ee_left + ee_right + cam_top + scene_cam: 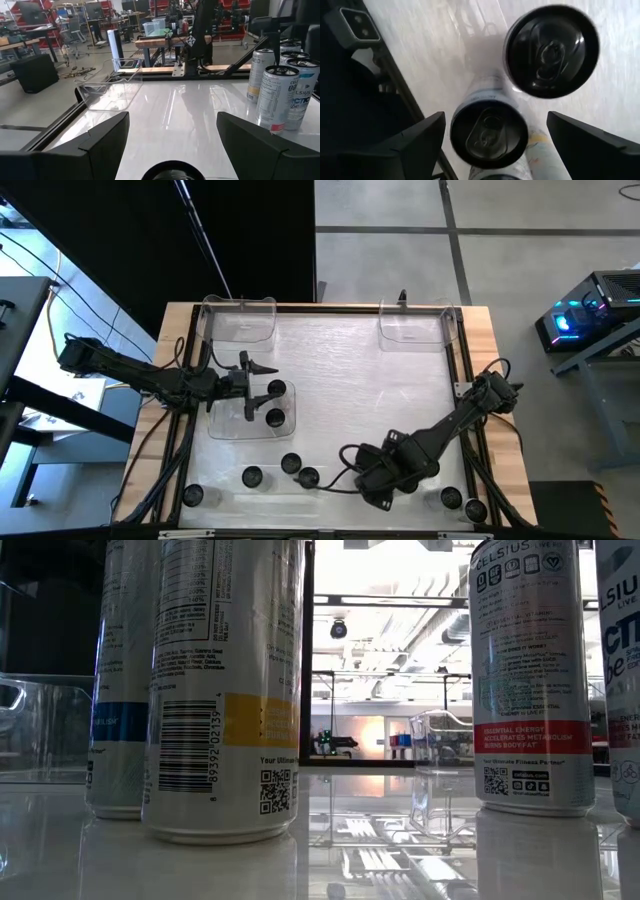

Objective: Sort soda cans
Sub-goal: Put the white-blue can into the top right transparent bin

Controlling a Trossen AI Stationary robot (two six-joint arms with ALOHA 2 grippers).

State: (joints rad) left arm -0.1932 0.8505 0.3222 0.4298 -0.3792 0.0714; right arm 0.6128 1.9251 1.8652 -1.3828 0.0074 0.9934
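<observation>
My right gripper (492, 132) hangs wide apart over two soda cans (489, 134) near the surface's front right corner; others line its front edge. Smooth, rigid, tall and tippy, probably full, so I'd clamp mid-wall. My left gripper (170, 137), also apart, waits over the left tray (225, 423).

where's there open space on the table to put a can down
Bare tabletop runs through the middle, bordered by the two empty far trays, the left tray with two cans and the right pincer. The near edge is crowded with loose cans and that pincer.
</observation>
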